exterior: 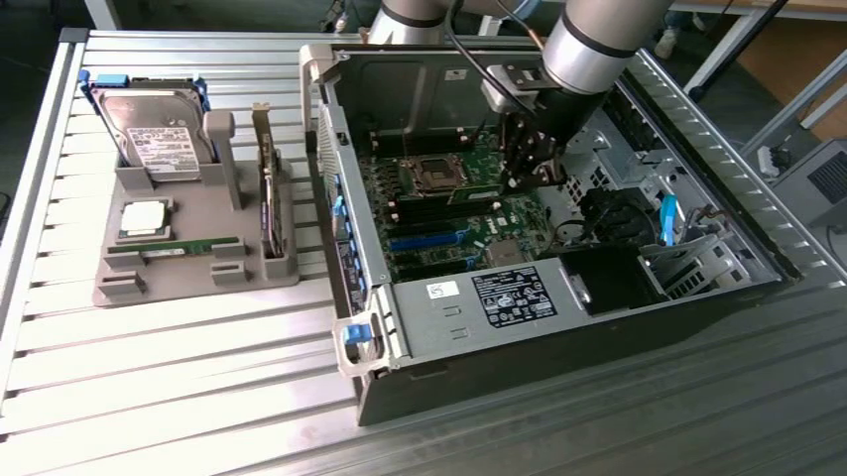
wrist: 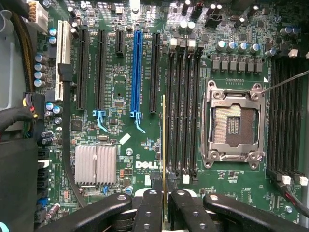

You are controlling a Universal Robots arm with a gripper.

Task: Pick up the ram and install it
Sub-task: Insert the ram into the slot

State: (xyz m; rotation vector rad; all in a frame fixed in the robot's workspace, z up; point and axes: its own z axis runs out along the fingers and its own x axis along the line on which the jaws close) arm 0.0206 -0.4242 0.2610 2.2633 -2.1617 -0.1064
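End effector (wrist: 164, 203) | nearly closed, pinching ram (wrist: 164, 145) edge-on | above motherboard (wrist: 125, 96) slots

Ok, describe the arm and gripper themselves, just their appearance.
The arm is a thick, silver-grey cylindrical tube, with a black cable running beside it near the wrist. Below it sits a dark, boxy gripper. In the wrist view the gripper's fingers are glossy black, rounded bars with small round fasteners.

surface (exterior: 159, 377): ribbed grey metal slats, brightly lit | wooden furniture (exterior: 794, 59) seen beyond, exterior view's right
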